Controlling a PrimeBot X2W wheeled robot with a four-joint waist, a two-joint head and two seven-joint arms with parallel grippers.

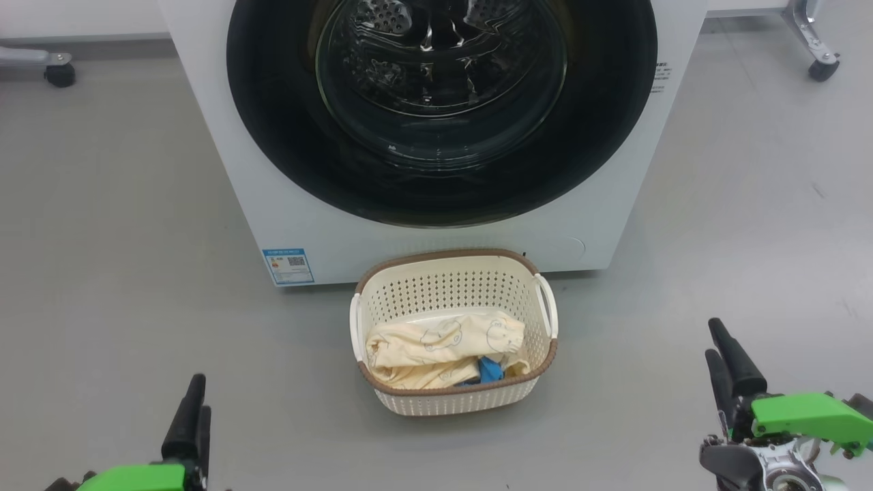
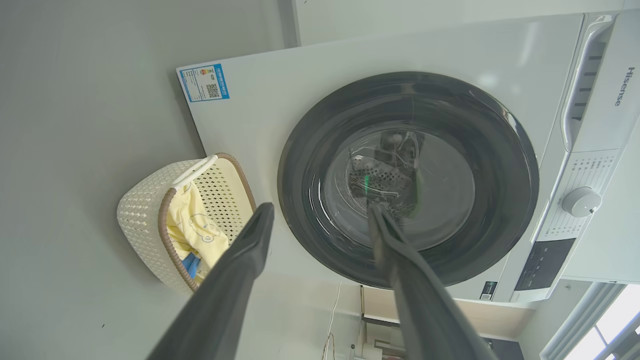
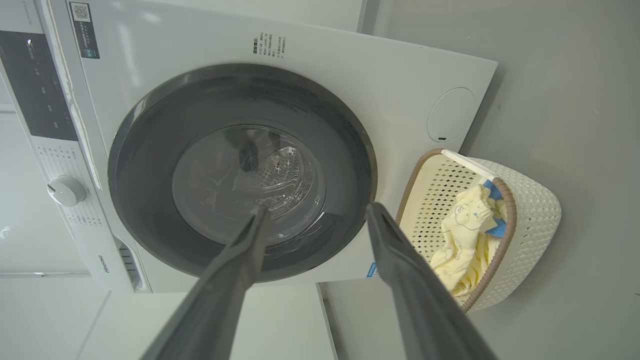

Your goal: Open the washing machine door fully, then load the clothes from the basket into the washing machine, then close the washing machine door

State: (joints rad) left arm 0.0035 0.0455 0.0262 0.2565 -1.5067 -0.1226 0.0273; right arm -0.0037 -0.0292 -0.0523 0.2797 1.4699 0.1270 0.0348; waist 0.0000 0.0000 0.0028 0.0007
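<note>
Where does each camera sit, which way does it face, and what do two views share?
Head view: on the head, facing down at basket and washing machine; left fingers, right fingers low.
Left wrist view: on that wrist, facing the washing machine door past its spread fingers.
Right wrist view: same, own fingers.
Both share door, basket, clothes.

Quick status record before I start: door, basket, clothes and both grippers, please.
washing machine door: shut, flush against the washing machine front
basket: upright on the floor, just in front of the machine, below the door
clothes: pale yellow and blue pieces lying in the basket
left gripper: open, empty, left of the basket
right gripper: open, empty, right of the basket
progress: door not yet opened
</note>
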